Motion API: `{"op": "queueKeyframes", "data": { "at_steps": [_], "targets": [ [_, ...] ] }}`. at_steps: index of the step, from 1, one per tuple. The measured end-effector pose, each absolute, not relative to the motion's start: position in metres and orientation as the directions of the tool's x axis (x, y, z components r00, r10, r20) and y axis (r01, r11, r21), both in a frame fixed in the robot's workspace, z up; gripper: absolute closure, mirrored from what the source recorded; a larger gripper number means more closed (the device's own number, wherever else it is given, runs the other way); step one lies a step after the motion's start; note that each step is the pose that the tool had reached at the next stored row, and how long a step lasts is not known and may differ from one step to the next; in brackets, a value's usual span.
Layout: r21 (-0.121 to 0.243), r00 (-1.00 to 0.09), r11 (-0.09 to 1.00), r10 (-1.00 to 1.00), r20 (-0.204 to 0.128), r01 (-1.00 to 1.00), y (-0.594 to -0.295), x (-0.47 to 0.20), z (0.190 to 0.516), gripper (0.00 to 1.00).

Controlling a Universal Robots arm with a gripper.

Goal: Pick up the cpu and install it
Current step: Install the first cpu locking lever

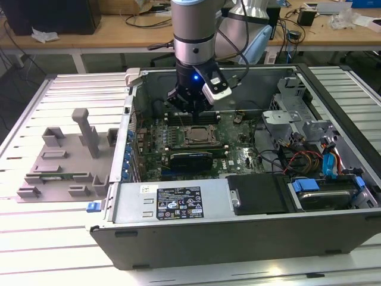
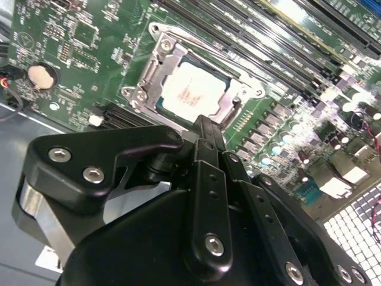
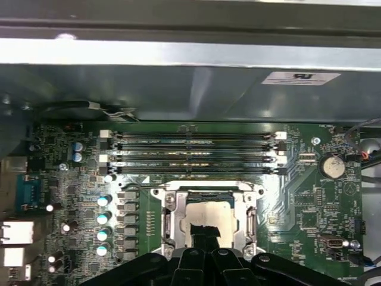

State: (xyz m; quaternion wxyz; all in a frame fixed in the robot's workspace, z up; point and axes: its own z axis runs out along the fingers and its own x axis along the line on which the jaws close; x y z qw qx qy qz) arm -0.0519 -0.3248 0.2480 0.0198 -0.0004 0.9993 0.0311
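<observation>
The slatted table (image 1: 41, 253) bears a computer case (image 1: 238, 238) and seemingly a grey jig (image 1: 62, 164).

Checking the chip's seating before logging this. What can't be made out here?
- First wrist view: one edge of the cpu is hidden by the claw.
- Second wrist view: one cpu corner sits behind the claw.
- Exterior view: the cpu is too small to judge its seating.

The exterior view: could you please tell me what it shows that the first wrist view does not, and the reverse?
The exterior view adds the arm, the grey fixture tray beside the case and the power supply. The first wrist view adds the coin cell battery and a white label on the case wall. Both show the end effector above the cpu seated in its socket.
</observation>
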Motion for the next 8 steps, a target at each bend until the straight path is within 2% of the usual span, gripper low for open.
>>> {"op": "queueKeyframes", "data": {
  "at_steps": [8],
  "targets": [
    [0.062, -0.999, 0.998, 0.001, -0.040, -0.002, -0.325, -0.074, 0.248, 0.89]
  ]
}}
